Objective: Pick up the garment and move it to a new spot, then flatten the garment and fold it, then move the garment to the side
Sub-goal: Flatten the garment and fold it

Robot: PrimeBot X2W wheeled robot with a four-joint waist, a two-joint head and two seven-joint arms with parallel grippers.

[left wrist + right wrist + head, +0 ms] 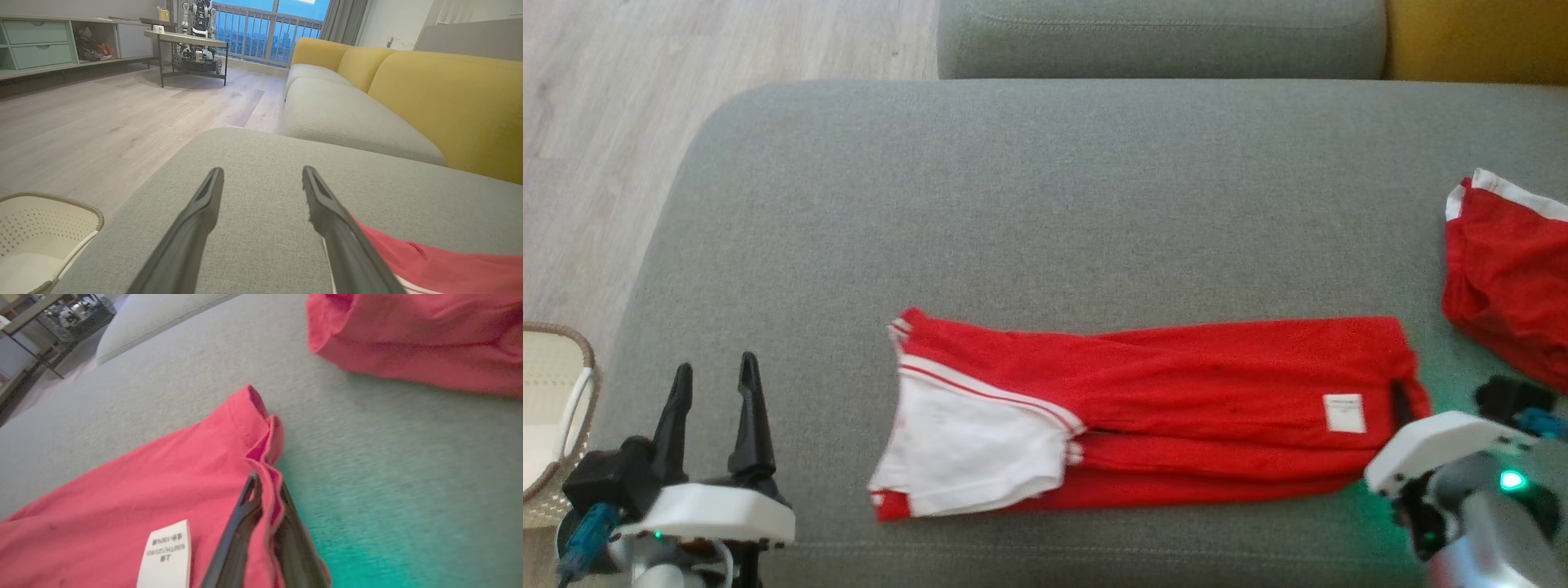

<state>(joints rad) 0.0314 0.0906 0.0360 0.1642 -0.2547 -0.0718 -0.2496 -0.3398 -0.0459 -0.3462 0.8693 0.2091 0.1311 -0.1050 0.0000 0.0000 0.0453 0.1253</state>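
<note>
A red garment (1160,408) with white trim and a white sleeve (968,445) lies folded in a long strip across the grey sofa seat (1045,204). A white label (1343,412) shows near its right end. My right gripper (1403,400) is shut on the garment's right edge; in the right wrist view its fingers (245,522) pinch the red hem (267,486) between them. My left gripper (715,384) stands open at the lower left, well clear of the garment, over bare cushion. In the left wrist view its fingers (196,220) are spread, with red cloth (429,265) at the lower right.
A second red garment (1511,286) with white trim lies at the seat's right edge. A pale woven basket (551,408) stands on the wooden floor (605,122) to the left. Another grey cushion (1160,37) and a yellow backrest (445,106) lie beyond.
</note>
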